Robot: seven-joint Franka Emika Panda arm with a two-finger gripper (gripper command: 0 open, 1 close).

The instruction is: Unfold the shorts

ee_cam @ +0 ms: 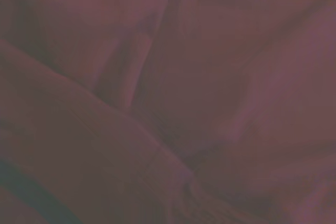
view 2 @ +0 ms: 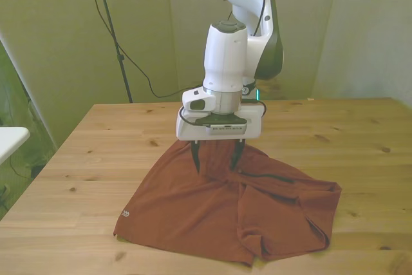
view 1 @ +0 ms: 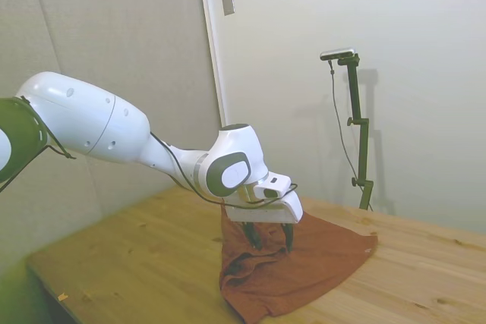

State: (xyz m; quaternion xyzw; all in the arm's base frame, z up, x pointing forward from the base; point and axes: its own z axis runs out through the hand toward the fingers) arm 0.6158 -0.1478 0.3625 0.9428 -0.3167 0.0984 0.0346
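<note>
On the table point(view 2: 77, 152), near its front edge, the shorts point(view 2: 193, 210) are lying half folded, and your gripper point(view 2: 217, 159) is hanging over their far hem, fingers apart, tips touching cloth. Risk: you could pinch both layers, dragging the whole garment instead of opening it. Long axis is running along the table's front edge; which end is the waistband isn't clear.

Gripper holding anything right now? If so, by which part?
Nothing held. The gripper is open, fingers spread and tips down on the shorts near their far edge, no fabric pinched between them.
</note>
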